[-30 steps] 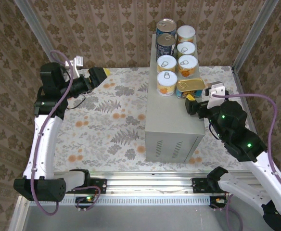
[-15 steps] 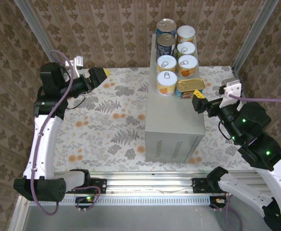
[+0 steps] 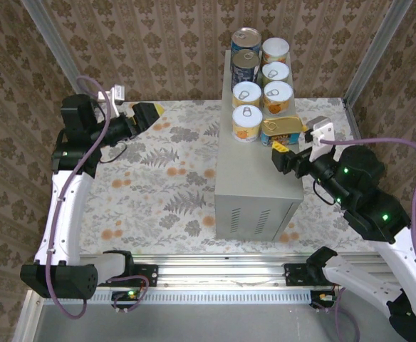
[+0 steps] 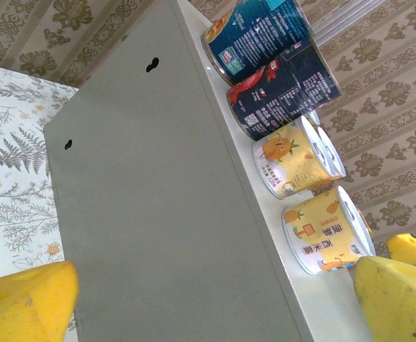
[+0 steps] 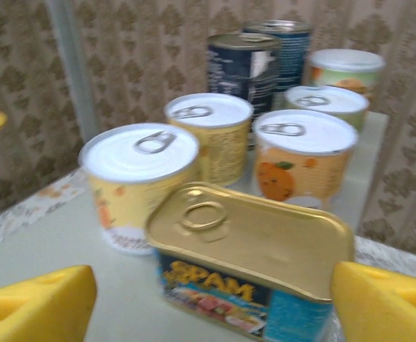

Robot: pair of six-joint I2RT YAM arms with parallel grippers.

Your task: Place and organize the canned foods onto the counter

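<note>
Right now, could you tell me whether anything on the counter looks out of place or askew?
Only the flat Spam tin: it sits slightly skewed to the other cans, its right end seemingly at or past the counter's edge.

The tin [image 5: 251,263] is blue-yellow, the counter [image 3: 258,178] grey-beige, the floor [image 3: 158,178] floral.

Both arms reach inward, left end effector [image 3: 145,114] and right end effector [image 3: 283,153] spread wide.
</note>
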